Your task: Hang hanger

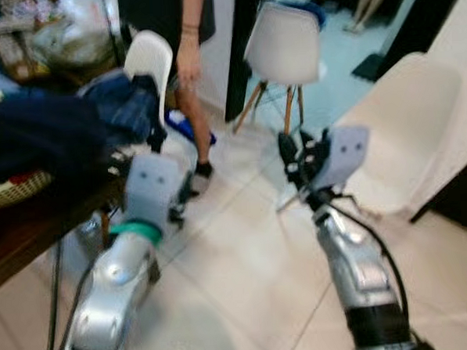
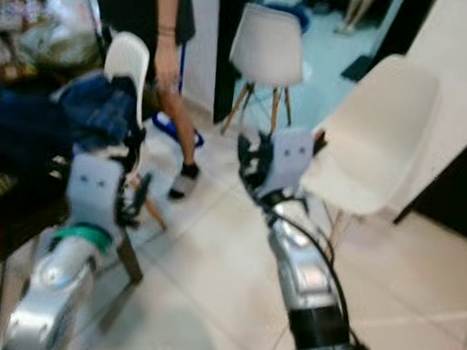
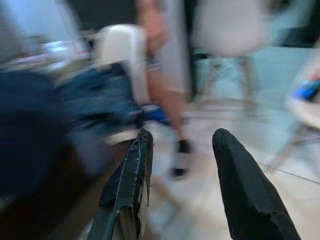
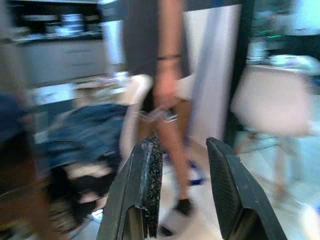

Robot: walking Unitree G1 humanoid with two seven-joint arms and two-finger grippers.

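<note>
Views blurred. Left gripper [image 3: 177,165] and right gripper [image 4: 182,172] both raised over pale tiled floor [image 1: 247,284], fingers spread, nothing held. Hanger: can't make it out. Far left, white plastic chair [image 1: 151,58] draped with blue denim clothes [image 1: 124,106]; person [image 1: 190,63] stands just beyond.

No readable txt in any view. All frames motion-blurred. No labels, brands, nums or signs legible on the white chairs [image 1: 285,43], the dark clothes pile [image 1: 51,133] upper left, the cluttered bags [image 1: 61,27] top left, or the gripper housings. Nothing printed can be made out on the floor or walls either.
</note>
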